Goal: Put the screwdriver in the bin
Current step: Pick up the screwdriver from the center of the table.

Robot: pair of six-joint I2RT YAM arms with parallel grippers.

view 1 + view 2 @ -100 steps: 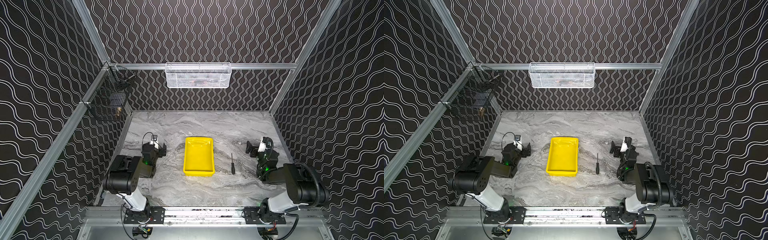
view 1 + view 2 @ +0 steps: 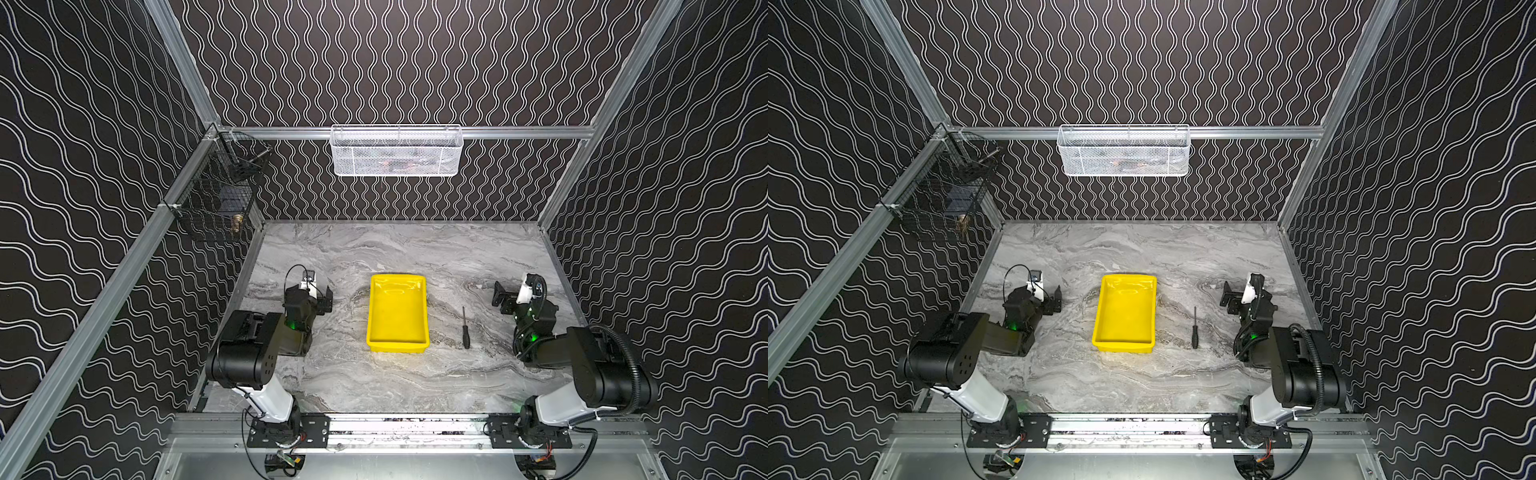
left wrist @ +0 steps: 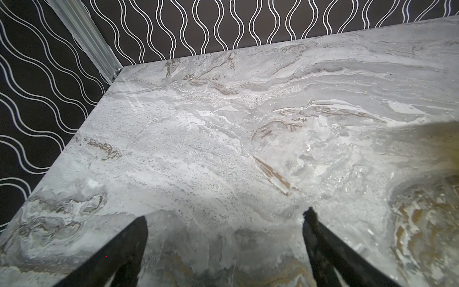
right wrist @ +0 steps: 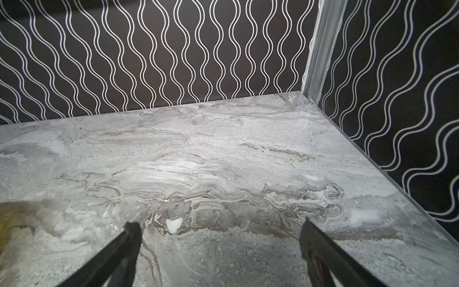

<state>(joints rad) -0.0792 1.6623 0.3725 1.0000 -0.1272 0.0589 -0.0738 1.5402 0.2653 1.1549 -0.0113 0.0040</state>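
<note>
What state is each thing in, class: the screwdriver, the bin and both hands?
screwdriver: lying flat on the table, beside the bin, not touching it.
bin: upright, empty.
left hand: open, empty.
right hand: open, empty.

The bin (image 2: 397,316) sits in the middle of the table (image 2: 374,249). Its top is free, so a gripper can drop straight in. Right of the bin lies the screwdriver (image 2: 465,328), near but not touching, with bare table all round it. The bin's right wall stands between the two. Further right of the bin sits the right gripper (image 2: 501,297), jaws spread wide. A white basket (image 2: 397,151) hangs high behind the bin, well apart.
</note>
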